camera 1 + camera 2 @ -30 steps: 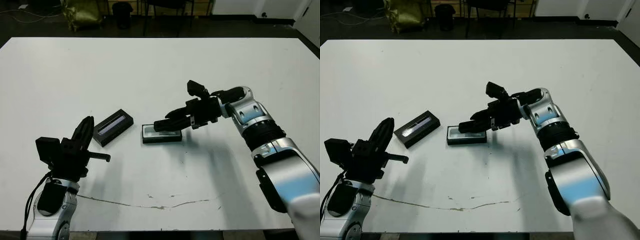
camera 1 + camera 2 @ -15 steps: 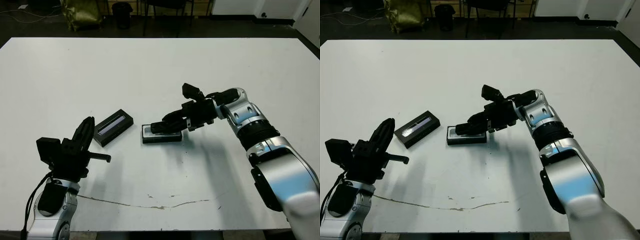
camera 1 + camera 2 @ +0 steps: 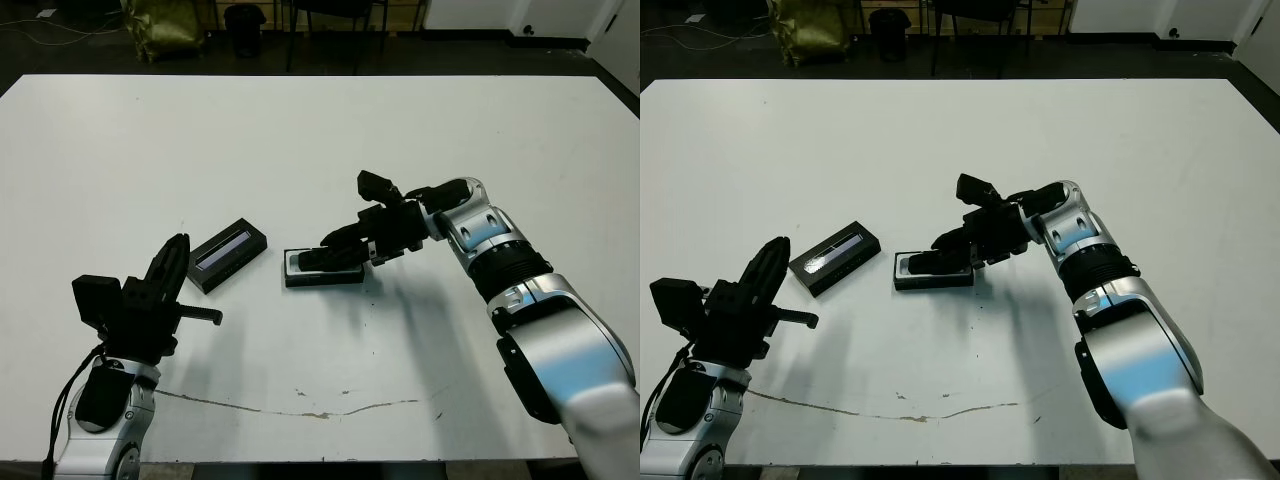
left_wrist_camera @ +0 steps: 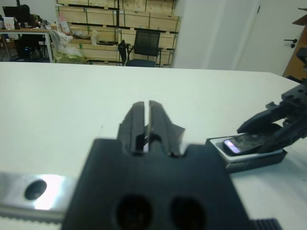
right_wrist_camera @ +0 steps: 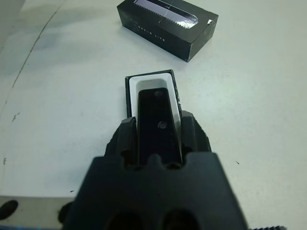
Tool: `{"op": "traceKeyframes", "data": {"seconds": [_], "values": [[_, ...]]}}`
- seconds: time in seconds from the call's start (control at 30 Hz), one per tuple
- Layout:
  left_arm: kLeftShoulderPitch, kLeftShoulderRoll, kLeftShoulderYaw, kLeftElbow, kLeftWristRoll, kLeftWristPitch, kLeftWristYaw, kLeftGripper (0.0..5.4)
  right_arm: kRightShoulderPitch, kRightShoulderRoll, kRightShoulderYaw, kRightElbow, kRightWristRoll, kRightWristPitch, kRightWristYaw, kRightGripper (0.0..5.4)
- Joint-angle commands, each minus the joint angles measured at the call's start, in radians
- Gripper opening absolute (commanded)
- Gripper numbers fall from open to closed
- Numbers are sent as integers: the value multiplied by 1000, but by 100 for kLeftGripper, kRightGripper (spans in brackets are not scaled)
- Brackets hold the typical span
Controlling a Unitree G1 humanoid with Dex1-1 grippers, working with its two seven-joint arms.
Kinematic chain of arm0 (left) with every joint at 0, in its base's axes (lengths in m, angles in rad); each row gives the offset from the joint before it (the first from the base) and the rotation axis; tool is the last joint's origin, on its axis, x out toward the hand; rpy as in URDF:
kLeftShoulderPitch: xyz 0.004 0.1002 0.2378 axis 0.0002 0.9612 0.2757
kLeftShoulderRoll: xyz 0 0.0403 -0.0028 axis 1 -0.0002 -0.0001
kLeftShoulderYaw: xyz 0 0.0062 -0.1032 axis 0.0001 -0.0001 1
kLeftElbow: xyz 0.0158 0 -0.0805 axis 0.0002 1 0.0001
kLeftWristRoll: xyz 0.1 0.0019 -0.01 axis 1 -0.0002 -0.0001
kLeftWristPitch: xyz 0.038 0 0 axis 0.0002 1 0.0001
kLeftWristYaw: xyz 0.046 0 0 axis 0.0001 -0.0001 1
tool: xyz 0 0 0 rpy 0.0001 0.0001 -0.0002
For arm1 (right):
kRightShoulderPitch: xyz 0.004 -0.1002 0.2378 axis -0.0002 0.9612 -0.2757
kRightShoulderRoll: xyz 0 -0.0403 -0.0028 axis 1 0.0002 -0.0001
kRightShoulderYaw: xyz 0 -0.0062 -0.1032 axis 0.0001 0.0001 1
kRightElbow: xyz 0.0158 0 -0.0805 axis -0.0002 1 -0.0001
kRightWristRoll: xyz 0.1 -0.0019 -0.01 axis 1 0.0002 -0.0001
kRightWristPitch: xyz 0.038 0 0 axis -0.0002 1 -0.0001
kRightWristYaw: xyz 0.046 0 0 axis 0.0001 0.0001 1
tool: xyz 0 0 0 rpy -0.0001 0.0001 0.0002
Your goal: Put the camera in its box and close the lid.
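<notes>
The box (image 3: 322, 272), a shallow black tray with a white lining (image 5: 132, 86), lies near the table's middle. My right gripper (image 3: 338, 256) is shut on the camera (image 5: 158, 122), a slim black bar. It holds the bar lengthwise low over the tray, with the far end inside the white lining. The left wrist view shows the camera (image 4: 243, 143) tilted on the tray. The lid (image 3: 228, 254), black with a bluish strip, lies just left of the box. My left gripper (image 3: 172, 262) hovers at the lower left with its fingers (image 4: 138, 120) together and nothing in them.
The white table (image 3: 320, 130) stretches wide behind and to the right. A thin crack line (image 3: 300, 410) runs along its front part. Chairs and wooden crates (image 4: 120, 21) stand beyond the far edge.
My right gripper has moved only slightly left and down with the camera, still low over the tray. The left arm has not moved.
</notes>
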State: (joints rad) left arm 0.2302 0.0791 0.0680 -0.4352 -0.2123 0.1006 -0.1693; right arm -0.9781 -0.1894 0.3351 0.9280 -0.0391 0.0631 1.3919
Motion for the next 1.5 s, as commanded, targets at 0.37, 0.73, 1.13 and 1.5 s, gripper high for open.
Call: {"op": "traceKeyframes", "data": {"seconds": [0.37,0.73,1.13,1.5], "values": [[10,4,-2,23,7,-5,1,0,8,29,18,15,-51,-7,-53,86],[9,5,-4,31,10,-16,-1,0,26,68,51,-12,-81,-17,-83,86],[14,5,-4,27,1,-15,-5,0,45,94,72,14,-94,-70,-113,86],[10,11,-5,36,12,-29,-11,0,11,63,40,60,-68,-191,-78,279]]}}
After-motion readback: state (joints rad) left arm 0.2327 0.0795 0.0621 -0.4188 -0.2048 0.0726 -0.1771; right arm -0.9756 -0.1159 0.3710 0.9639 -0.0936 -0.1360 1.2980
